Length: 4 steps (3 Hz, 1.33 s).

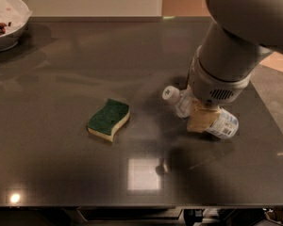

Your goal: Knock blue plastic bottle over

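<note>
The blue plastic bottle [222, 124], clear with a white cap [170, 94] and a pale blue-and-white label, lies tilted far over on the dark table [61, 173], cap pointing left. My gripper [201, 117] hangs right over the bottle's middle, its tan fingers [198, 119] covering part of it. The grey arm comes down from the upper right and hides the bottle's far side.
A green-and-yellow sponge [109, 119] lies left of the bottle. A white bowl [7, 20] with some food stands at the back left corner. The table's right edge runs close behind the bottle's base.
</note>
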Tool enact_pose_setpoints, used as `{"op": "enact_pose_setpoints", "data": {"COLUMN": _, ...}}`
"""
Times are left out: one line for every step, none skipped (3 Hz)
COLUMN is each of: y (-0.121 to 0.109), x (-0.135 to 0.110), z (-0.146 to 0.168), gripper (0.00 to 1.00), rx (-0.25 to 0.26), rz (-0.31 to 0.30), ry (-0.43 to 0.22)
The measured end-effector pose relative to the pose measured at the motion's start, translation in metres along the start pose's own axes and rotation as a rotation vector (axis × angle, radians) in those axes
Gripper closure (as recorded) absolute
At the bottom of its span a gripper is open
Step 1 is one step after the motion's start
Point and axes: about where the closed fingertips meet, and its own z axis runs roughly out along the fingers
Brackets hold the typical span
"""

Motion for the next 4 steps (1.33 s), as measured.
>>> {"op": "enact_pose_setpoints", "data": {"y": 0.003, "x": 0.007, "z": 0.012, "gripper": 0.82, "rx": 0.039, "rz": -0.010, "ry": 0.081}}
{"op": "enact_pose_setpoints", "data": {"y": 0.006, "x": 0.007, "z": 0.020, "gripper": 0.59, "rx": 0.040, "rz": -0.026, "ry": 0.094}}
{"op": "enact_pose_setpoints", "data": {"y": 0.008, "x": -0.001, "z": 0.027, "gripper": 0.36, "rx": 0.024, "rz": -0.051, "ry": 0.071}}
{"op": "enact_pose_setpoints", "data": {"y": 0.011, "x": -0.008, "z": 0.032, "gripper": 0.13, "rx": 0.008, "rz": -0.074, "ry": 0.048}}
